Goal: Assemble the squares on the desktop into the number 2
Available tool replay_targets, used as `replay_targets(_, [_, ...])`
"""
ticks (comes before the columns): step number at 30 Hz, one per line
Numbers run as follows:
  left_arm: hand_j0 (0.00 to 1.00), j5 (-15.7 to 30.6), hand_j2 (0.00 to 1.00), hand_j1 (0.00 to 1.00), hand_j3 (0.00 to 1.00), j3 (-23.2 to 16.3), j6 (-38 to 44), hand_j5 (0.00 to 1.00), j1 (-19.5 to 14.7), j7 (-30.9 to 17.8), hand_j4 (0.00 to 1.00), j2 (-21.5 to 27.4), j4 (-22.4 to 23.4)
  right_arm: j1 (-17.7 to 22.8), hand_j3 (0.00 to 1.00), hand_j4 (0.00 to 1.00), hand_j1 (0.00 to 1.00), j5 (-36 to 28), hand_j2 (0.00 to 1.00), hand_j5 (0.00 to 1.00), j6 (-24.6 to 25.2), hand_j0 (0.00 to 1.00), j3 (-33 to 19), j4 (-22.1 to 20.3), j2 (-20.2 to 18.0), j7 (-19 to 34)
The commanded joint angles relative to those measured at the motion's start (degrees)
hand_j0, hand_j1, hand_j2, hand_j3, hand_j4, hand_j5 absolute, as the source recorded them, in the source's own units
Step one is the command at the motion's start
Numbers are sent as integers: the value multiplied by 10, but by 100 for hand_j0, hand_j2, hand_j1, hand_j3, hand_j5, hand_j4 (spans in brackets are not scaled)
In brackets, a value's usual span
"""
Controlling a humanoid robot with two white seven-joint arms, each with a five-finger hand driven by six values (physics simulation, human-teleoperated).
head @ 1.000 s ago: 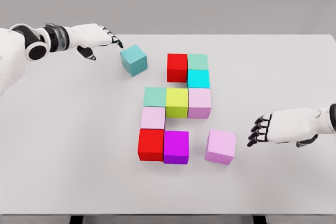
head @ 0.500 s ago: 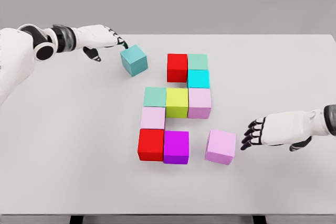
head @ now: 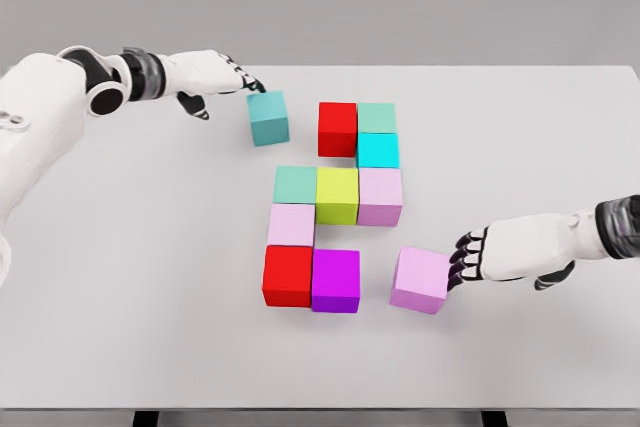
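Several coloured cubes form a partial figure on the white table (head: 150,277): a red cube (head: 337,128) and a mint cube (head: 377,117) on top, a cyan cube (head: 378,150) below, then a green cube (head: 295,185), a yellow cube (head: 337,195) and a pink cube (head: 380,196), a pale pink cube (head: 291,225), and a red cube (head: 288,275) beside a magenta cube (head: 335,280). My left hand (head: 243,82), fingers extended, touches the far left edge of a loose teal cube (head: 269,118). My right hand (head: 465,258), fingers extended, touches the right side of a loose lilac cube (head: 420,280).
A gap separates the lilac cube from the magenta cube. Another gap lies between the teal cube and the upper red cube. The table's front edge (head: 320,408) runs along the bottom of the view.
The left hand pushed the teal cube right, closer to the upper red cube, and it turned squarer. The right hand slid left until its fingertips reached the lilac cube.
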Motion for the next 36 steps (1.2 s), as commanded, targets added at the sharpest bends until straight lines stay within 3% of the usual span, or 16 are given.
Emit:
replay_targets(1, [87,1,87,87,87,1,0,87,0,0,87,-3,0,0,99,99,99,-1,99,99,1,99,-1,0,5,0])
replay_targets(23, [90,2,90,90,90,11,0,90,-7,0,90,-4,-1,-1,99,99,99,13,99,99,1,99,-28,4,12,0])
replay_targets(36, [90,8,90,90,90,17,0,90,4,0,90,64,-17,-1,99,99,99,17,99,99,1,99,-28,18,13,1])
